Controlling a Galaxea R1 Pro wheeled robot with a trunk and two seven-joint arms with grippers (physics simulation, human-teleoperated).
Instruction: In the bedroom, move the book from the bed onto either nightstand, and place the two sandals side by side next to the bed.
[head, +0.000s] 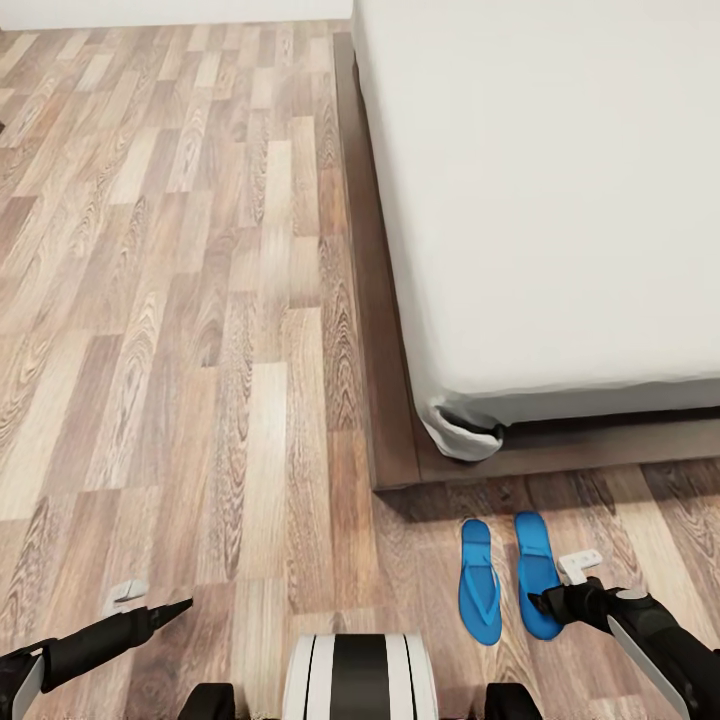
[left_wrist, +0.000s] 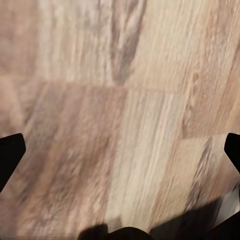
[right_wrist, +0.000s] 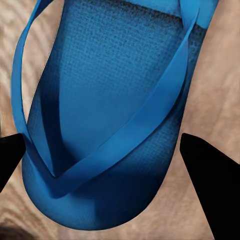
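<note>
From the head camera, the two sandals lie side by side on the wood floor (head: 180, 300) just off the foot corner of the bed (head: 400, 470), toes pointing away from it. The left sandal (head: 479, 585) and the right sandal (head: 536, 575) are close and roughly parallel, which already fits the pairing the task asks for. The right gripper (head: 548, 600) sits at the toe end of the right sandal, low to the floor, probably because it is either setting that sandal down or about to let go; whether it touches the sandal cannot be told here. The left gripper (head: 178, 606) hangs over bare planks well apart from the sandals, seemingly parked out of the way. No book lies on the visible stretch of mattress (head: 560, 200), and there are no containers in sight.

In the left wrist camera, the left gripper's dark fingertips (left_wrist: 10, 155) stand wide apart over plain floor (left_wrist: 120, 100), holding nothing.

In the right wrist camera, the right gripper's fingertips (right_wrist: 207, 175) are spread on either side of the sandal's (right_wrist: 110, 125) toe end, straps up, with each tip right up against the sole, so it is closed on the sandal and grips it.
</note>
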